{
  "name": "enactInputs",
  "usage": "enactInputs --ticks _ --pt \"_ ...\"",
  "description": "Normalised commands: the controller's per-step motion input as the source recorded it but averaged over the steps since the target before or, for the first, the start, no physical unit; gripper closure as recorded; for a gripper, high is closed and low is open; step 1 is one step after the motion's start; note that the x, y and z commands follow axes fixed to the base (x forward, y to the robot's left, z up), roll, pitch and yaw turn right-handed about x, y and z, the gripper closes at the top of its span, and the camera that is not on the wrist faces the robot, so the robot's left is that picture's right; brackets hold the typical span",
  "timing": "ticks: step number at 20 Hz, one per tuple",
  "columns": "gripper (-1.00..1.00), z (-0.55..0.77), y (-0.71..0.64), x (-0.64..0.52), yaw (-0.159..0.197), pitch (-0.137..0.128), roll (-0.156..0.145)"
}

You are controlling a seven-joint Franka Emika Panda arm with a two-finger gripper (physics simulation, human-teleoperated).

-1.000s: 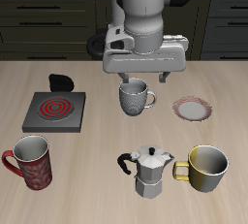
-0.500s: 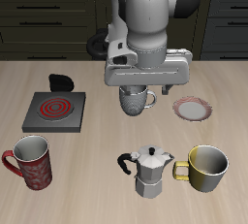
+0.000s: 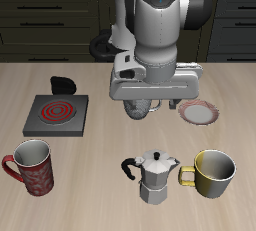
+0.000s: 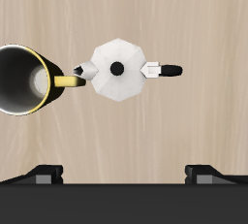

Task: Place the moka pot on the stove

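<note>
Below the spread, empty claw [image 3: 152, 103], the pot [image 4: 117, 69] stands close to a yellow mug [image 4: 23, 80], so descending off-centre risks knocking both.

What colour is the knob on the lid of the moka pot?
Black. The knob sits in the middle of the silver moka pot lid, clearest in the wrist view.

Silver moka pot [image 3: 153, 175] stands upright near the front edge; red-coiled stove [image 3: 56, 114] apart.

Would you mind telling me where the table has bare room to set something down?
Bare wood lies between the stove and the moka pot. It is crowded near the front edge, where the yellow mug sits right beside the pot.
</note>
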Motion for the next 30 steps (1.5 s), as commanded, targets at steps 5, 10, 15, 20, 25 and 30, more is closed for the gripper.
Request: enactInputs --ticks 5,10,15,20,25,30 --pt "-1.00 -0.08 0.05 0.24 0.004 0.003 -0.016" --pt "-1.00 0.00 0.05 0.13 -0.003 -0.007 -0.006" --pt "-1.00 -0.12 0.18 0.08 0.025 -0.012 0.016" --pt "-1.00 -0.21 0.16 0.03 0.012 -0.050 0.009" --pt "-1.00 -0.22 -0.02 0.04 -0.021 -0.027 -0.015" --pt "-1.00 -0.10 -0.16 0.00 -0.025 -0.047 -0.025"
